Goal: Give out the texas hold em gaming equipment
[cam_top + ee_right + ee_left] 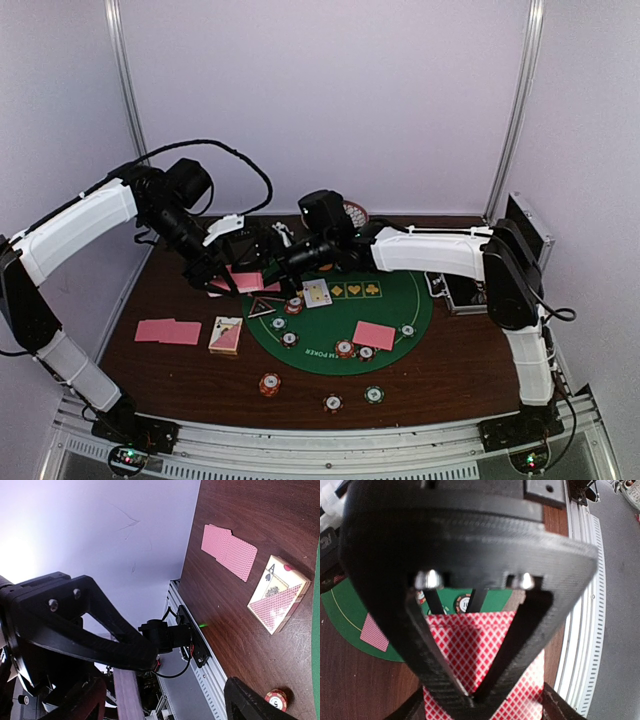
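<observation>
My left gripper is shut on a stack of pink-backed playing cards, held above the left rim of the green mat. My right gripper hovers just right of that stack, its jaws wide apart and empty. Two pink-backed cards lie on the wood at left, beside a card box. On the mat lie another pink card, a face-up card, a black-red triangle marker and several chips. Three chips sit near the table's front edge.
A dark case stands open at the right rear corner. A patterned round object shows behind the right wrist. The metal rail with both arm bases runs along the near edge. The left arm's base appears in the right wrist view.
</observation>
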Controlling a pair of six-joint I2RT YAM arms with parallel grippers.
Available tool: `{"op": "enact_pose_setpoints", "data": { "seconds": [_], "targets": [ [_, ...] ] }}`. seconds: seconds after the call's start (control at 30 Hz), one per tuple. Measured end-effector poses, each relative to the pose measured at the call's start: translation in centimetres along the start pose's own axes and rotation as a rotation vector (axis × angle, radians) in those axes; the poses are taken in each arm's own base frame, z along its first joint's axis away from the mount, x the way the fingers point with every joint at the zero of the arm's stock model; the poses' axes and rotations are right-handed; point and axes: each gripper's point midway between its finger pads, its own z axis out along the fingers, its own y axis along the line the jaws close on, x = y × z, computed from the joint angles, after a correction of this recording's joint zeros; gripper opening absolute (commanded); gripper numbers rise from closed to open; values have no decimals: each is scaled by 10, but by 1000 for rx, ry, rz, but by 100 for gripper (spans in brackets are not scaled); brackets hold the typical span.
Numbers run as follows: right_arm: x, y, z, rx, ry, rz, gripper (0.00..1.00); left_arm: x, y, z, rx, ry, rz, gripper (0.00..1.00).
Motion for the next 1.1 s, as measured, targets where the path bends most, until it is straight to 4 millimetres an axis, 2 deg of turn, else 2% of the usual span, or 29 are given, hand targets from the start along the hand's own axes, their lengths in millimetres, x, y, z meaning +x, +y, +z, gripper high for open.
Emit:
{"op": "enact_pose_setpoints", "data": {
  "seconds": [0.3, 0.67, 0.83, 1.1],
  "targets": [
    [0, -15, 0, 7, 12, 24, 75, 0, 0, 0, 1, 2, -1, 0],
    [0, -19, -30, 44, -6, 15, 67, 0, 1, 2, 1, 3, -2, 0],
    [2, -16, -35, 54, -3, 12, 56, 0, 1, 2, 2, 3, -2, 0],
    [4, -3, -43, 48, -7, 2, 30, 1, 1, 2, 2, 4, -2, 0]
  ]
}}
